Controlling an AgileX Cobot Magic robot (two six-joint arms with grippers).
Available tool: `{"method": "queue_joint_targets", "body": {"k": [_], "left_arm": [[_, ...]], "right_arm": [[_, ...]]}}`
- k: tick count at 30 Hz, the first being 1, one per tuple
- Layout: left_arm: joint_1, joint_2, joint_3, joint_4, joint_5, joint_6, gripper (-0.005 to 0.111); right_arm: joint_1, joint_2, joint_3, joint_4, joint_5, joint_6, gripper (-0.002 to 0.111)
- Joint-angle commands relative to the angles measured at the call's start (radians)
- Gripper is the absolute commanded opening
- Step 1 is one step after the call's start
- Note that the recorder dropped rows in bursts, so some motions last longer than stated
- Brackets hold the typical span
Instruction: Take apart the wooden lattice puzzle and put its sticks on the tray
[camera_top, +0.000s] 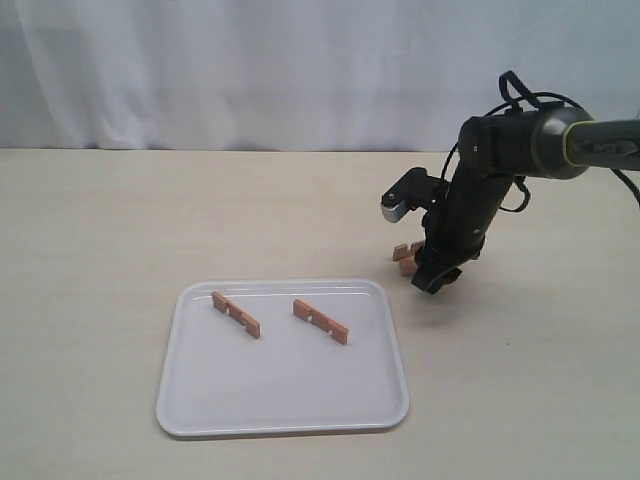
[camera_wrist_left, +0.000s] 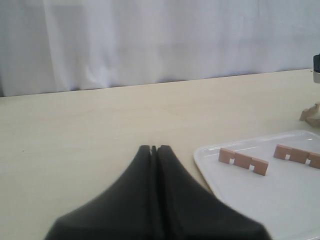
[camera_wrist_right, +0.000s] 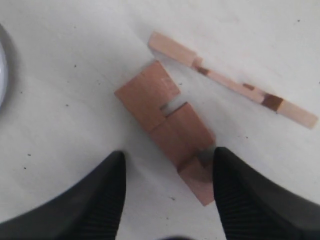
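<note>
No interlocked wooden lattice puzzle is in view, only loose sticks. Two notched sticks (camera_top: 236, 314) (camera_top: 321, 321) lie apart on the white tray (camera_top: 290, 385). Two more sticks (camera_top: 405, 258) lie on the table just past the tray's far right corner. In the right wrist view one stick (camera_wrist_right: 167, 125) lies flat and the other (camera_wrist_right: 235, 85) rests on its edge beside it. My right gripper (camera_top: 436, 278) (camera_wrist_right: 170, 152) hangs open over them, the flat stick's end beside one finger (camera_wrist_right: 235, 190). My left gripper (camera_wrist_left: 154, 148) is shut on nothing, well above bare table beside the tray (camera_wrist_left: 207, 167).
A pale curtain closes off the far side of the table. The right arm (camera_top: 500, 150) reaches in from the right edge. The left arm does not show in the exterior view.
</note>
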Motion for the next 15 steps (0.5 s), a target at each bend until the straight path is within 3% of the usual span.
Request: {"method": "queue_joint_targets", "body": {"k": [1,15], "left_arm": [[-0.001,0.000,0.002,0.000,-0.011,-0.003,0.000],[-0.001,0.000,0.002,0.000,-0.011,-0.003,0.000]], "right_arm": [[-0.008,0.011,-0.043,0.026,0.042,-0.002,0.051],[-0.078,0.047,-0.172,0.154,0.233,-0.009,0.050]]}}
